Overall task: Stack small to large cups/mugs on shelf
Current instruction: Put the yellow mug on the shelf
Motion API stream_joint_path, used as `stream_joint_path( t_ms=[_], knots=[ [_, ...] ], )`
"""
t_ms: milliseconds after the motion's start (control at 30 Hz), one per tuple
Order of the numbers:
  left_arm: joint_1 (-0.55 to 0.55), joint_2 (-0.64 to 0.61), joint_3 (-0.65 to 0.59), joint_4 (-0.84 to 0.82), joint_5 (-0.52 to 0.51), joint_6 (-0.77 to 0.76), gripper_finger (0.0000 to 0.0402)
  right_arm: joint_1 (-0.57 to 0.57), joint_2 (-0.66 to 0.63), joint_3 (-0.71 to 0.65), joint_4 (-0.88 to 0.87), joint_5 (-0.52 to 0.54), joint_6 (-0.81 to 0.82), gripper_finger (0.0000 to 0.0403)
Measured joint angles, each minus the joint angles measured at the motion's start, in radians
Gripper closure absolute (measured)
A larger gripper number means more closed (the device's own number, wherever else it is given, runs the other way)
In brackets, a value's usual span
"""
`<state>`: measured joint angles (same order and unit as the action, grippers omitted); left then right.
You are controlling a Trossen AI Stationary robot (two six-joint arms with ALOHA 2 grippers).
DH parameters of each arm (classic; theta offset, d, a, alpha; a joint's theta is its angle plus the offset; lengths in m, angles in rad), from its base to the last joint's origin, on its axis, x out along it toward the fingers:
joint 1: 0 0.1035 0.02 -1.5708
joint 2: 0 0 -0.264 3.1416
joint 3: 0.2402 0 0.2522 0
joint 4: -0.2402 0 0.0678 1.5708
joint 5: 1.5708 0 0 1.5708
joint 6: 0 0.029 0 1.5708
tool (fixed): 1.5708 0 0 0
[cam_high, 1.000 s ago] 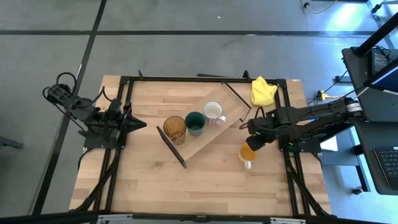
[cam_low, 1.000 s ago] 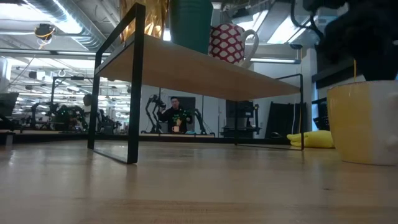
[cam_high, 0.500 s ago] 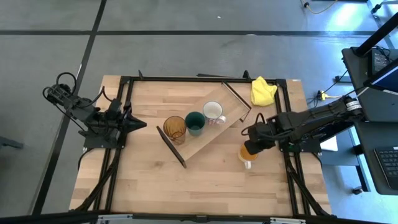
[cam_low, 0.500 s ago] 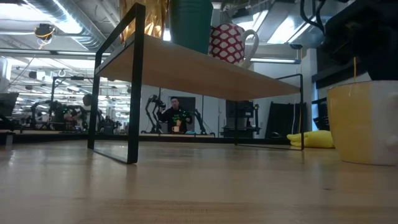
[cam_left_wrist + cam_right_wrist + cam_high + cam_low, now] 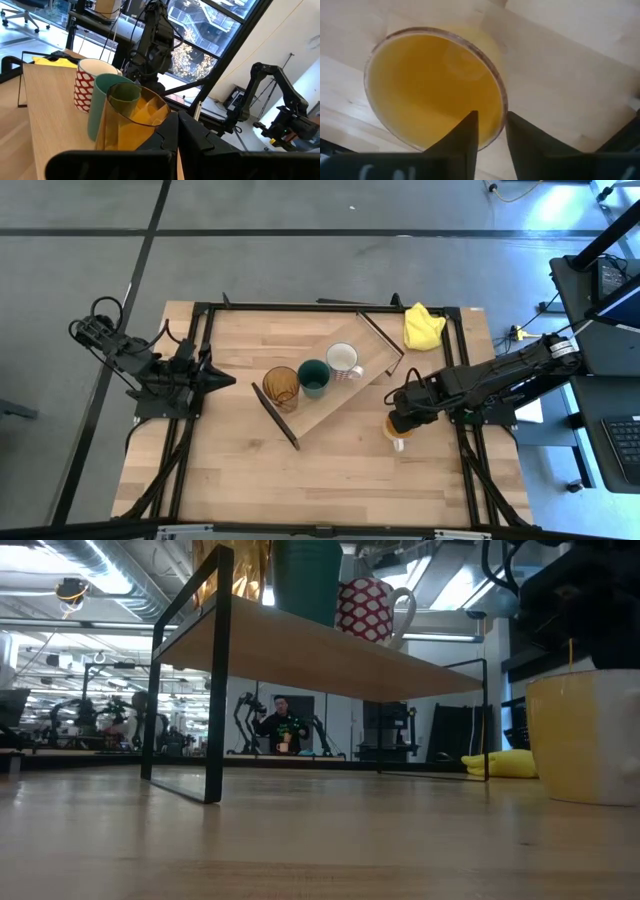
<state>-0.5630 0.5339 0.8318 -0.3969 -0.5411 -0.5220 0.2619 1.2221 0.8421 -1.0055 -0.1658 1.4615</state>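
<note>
The light-wood shelf (image 5: 325, 412) lies slantwise mid-table. On it stand the amber ribbed tumbler (image 5: 281, 385), the dark teal cup (image 5: 313, 377) and the white handled mug (image 5: 343, 360) in a row. The orange mug (image 5: 398, 436) stands upright on its base on the table to the right of the shelf; it also shows in the low view (image 5: 585, 735). My right gripper (image 5: 403, 418) is down over it, its fingers nearly together astride the rim (image 5: 492, 120). My left gripper (image 5: 228, 379) is shut and empty, left of the shelf. My right gripper has the orange mug's rim (image 5: 504, 107) between its two fingers, one finger (image 5: 465, 135) inside the mug and one (image 5: 520, 135) outside. The fingers come from above, pointing down. The mug stands upright with its base on the table.
A yellow cloth (image 5: 422, 326) lies at the table's far right corner. The black frame rails (image 5: 465, 450) run along the table's left and right sides. In the low view a person (image 5: 280, 725) shows far off in the room behind the shelf.
My right gripper has moved toward the table's near edge and down onto the orange mug, and now covers most of its mouth from above. The mug has stayed where it was on the table.
</note>
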Motion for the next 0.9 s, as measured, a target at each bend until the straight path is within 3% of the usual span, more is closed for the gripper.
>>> stream_joint_path(
  t_ms=[267,467,633,900],
  knots=[
    [0.000,0.000,0.000,0.000,-0.001,0.000,0.0401,0.000,0.001,0.000,-0.025,0.006,-0.031,0.0389],
    [0.000,0.000,0.000,0.000,-0.001,0.000,0.0401,-0.006,0.001,-0.001,-0.026,0.007,-0.053,0.0369],
    [0.000,0.000,0.000,0.000,-0.001,0.000,0.0401,-0.006,0.001,0.002,-0.027,-0.002,-0.087,0.0391],
    [0.000,0.000,0.000,0.000,-0.021,-0.001,0.0401,-0.023,0.000,0.076,-0.113,-0.011,-0.167,0.0391]
  ],
)
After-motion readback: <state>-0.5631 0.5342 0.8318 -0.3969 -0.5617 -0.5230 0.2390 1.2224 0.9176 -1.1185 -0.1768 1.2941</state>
